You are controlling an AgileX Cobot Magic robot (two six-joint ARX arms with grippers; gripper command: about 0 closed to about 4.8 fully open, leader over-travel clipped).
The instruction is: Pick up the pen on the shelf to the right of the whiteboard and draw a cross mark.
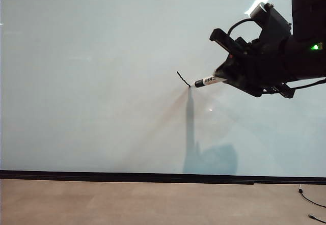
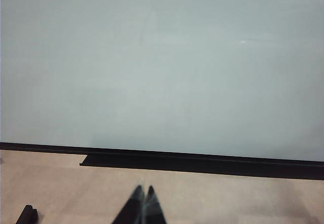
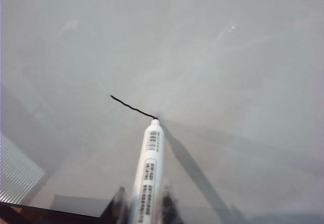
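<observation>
The pale whiteboard (image 1: 102,72) fills the exterior view. My right gripper (image 1: 229,75) comes in from the upper right and is shut on the white pen (image 1: 209,81), whose black tip touches the board. A short wavy black stroke (image 1: 183,79) runs up and left from the tip; it is a single line, not a full cross mark. In the right wrist view the pen (image 3: 149,168) sits between the right gripper's (image 3: 144,203) dark fingers, its tip at the end of the stroke (image 3: 131,107). My left gripper (image 2: 144,189) hangs shut over the tan floor, holding nothing.
A black strip (image 1: 153,176) edges the whiteboard's bottom, with tan floor (image 1: 127,204) below. A black ledge (image 2: 152,159) juts from the strip in the left wrist view. Thin cables (image 1: 310,200) lie on the floor at lower right. A small black object (image 2: 27,215) sits on the floor.
</observation>
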